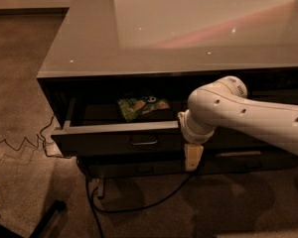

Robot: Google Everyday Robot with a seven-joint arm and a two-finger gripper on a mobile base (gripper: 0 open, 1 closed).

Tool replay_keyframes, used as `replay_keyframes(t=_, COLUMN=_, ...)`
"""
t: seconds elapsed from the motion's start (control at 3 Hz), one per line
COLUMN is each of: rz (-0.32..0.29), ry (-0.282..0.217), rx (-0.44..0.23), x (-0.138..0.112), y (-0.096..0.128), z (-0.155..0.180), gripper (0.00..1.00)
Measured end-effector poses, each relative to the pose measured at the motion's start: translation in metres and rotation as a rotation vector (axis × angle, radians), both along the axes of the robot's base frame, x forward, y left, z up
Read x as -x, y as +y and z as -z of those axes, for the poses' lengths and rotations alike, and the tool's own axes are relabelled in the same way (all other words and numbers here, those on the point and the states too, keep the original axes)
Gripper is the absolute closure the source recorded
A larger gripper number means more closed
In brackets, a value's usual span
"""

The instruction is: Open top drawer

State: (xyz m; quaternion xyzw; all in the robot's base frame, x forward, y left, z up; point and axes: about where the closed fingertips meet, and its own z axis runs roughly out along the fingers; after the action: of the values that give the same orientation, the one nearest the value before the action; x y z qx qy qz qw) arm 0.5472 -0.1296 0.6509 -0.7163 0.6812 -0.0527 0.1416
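The top drawer [109, 140] stands pulled partway out from under the grey counter, its dark front panel carrying a small metal pull [143, 141] at its centre. Inside it lies a green snack bag [141, 106]. My white arm reaches in from the right, and the gripper [192, 157] hangs pointing down in front of the drawer front's right part, below the wrist, apart from the pull.
The glossy grey countertop [188, 29] overhangs the drawer. A lower dark drawer with a long pull [236, 154] sits to the right. Black cables [139, 200] trail over the carpet below, and a dark bar [39, 221] lies at the lower left.
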Motion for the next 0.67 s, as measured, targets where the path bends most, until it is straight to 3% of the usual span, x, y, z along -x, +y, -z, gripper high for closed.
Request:
replay_keyframes(t=0.33, rz=-0.032, ry=-0.01, rx=-0.005, x=0.0, y=0.007, z=0.001, gripper=0.0)
replay_keyframes(t=0.67, rz=-0.056, ry=0.006, rx=0.008, x=0.003, y=0.008, z=0.011, gripper=0.18)
